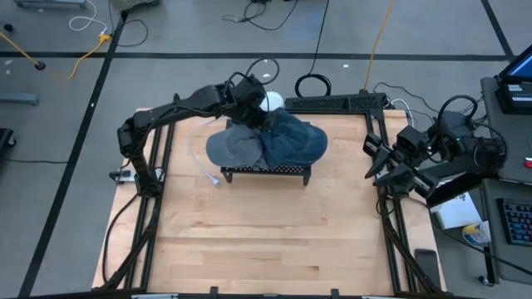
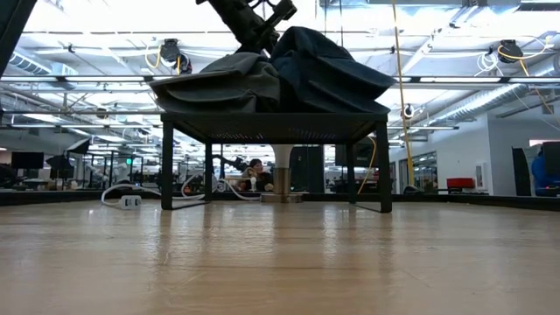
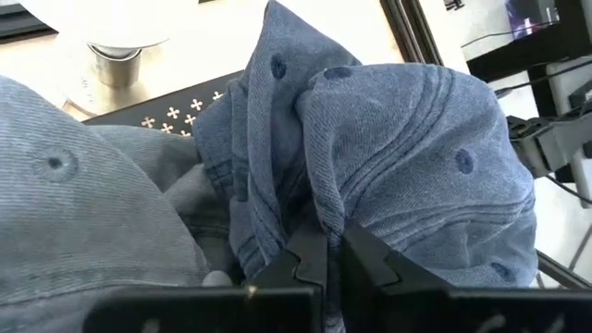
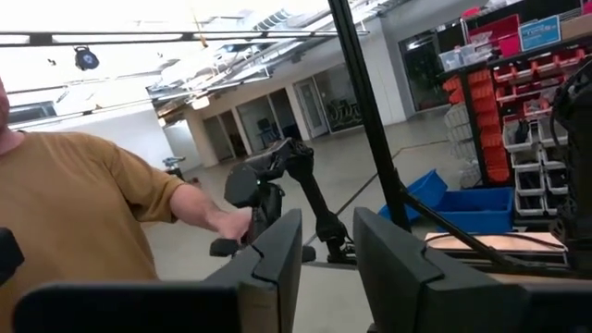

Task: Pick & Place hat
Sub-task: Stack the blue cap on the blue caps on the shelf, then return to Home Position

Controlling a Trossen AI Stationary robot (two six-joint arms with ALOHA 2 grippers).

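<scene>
A blue denim hat (image 1: 293, 141) and a grey hat (image 1: 231, 147) lie side by side on a low black perforated stand (image 1: 266, 172) at the table's far middle. In the low view both the blue hat (image 2: 328, 74) and the grey hat (image 2: 219, 87) rest on the stand's top. My left gripper (image 1: 263, 119) reaches over the far side of the stand and is shut on the blue hat (image 3: 435, 157). The grey hat (image 3: 74, 194) is beside it. My right gripper (image 1: 376, 158) waits open and empty at the table's right edge. My left gripper pinches a raised fold of the blue hat's cloth (image 3: 326, 215) between its two fingers, on the side of the hat next to the grey hat. The fingers slant down from the table's far left. The hat bunches up at the fold, and the remainder of it lies on the stand.
A white round object on a metal post (image 1: 273, 101) stands just behind the stand. A white cable (image 1: 199, 162) lies left of it. Black frame rails (image 1: 378, 124) run along the table's sides. A person in a tan shirt (image 4: 83, 213) shows beyond the table in the right wrist view.
</scene>
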